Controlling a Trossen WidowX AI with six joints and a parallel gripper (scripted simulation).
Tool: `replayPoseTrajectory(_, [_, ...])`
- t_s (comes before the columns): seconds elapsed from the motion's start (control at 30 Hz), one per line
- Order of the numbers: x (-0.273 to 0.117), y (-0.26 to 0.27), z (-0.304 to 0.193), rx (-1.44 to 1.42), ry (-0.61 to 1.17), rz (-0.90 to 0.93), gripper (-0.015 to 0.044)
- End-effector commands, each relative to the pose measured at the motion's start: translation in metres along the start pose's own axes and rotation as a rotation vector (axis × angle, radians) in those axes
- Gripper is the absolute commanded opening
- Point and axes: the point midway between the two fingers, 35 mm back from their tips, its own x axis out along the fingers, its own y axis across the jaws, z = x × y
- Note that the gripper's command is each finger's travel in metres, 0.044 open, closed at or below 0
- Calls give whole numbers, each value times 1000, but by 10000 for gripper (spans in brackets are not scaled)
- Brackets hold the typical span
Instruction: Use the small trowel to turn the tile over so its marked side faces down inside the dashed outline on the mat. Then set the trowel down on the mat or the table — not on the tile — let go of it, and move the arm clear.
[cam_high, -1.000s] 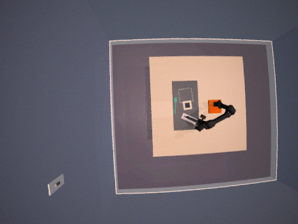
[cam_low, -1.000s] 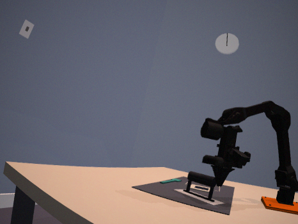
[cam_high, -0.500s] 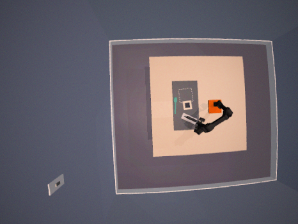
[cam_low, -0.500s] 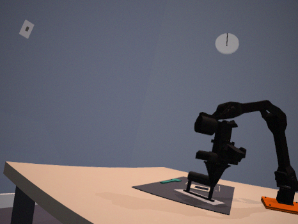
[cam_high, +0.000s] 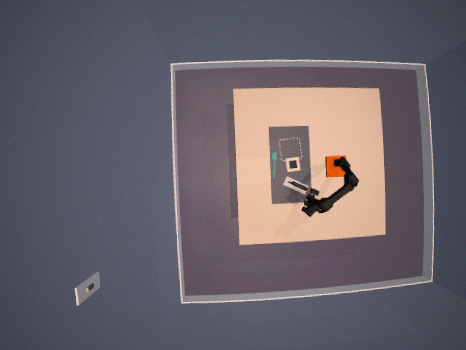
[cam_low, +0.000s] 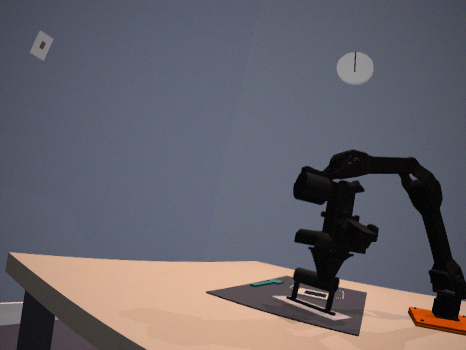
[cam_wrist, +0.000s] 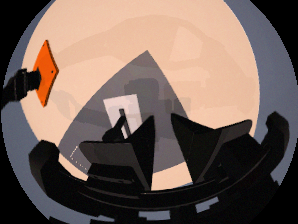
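The trowel, a pale flat plate (cam_high: 287, 182) (cam_low: 342, 315) (cam_wrist: 132, 106) with a black bridge handle (cam_low: 306, 277), lies on the near part of the mat, handle up. My gripper (cam_high: 310, 194) (cam_low: 327, 282) (cam_wrist: 162, 117) is parted a little, low beside one end of the handle, with bare mat showing between the fingertips in the wrist view. The square tile (cam_high: 293, 164) (cam_low: 316, 294) lies flat, dark centre mark up, against or just overlapping the near side of the dashed outline (cam_high: 290, 138) (cam_low: 343, 296). The tile is hidden in the wrist view.
The dark grey mat (cam_high: 290, 131) (cam_low: 240, 294) lies on the pale table (cam_high: 350, 110) (cam_low: 125, 272). A thin teal tool (cam_high: 274, 165) (cam_low: 266, 283) lies along the mat's far edge. The arm's orange base plate (cam_high: 330, 170) (cam_low: 430, 320) (cam_wrist: 46, 75) stands to the right of the mat.
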Motion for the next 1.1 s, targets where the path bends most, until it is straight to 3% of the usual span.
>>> replayPoseTrajectory(0.0, [0, -9, 1, 2, 2, 3, 100])
replayPoseTrajectory(0.93, [-1, -9, 2, -2, -1, 0, 100])
replayPoseTrajectory(1.07, [-1, -9, 2, -2, -1, 0, 0])
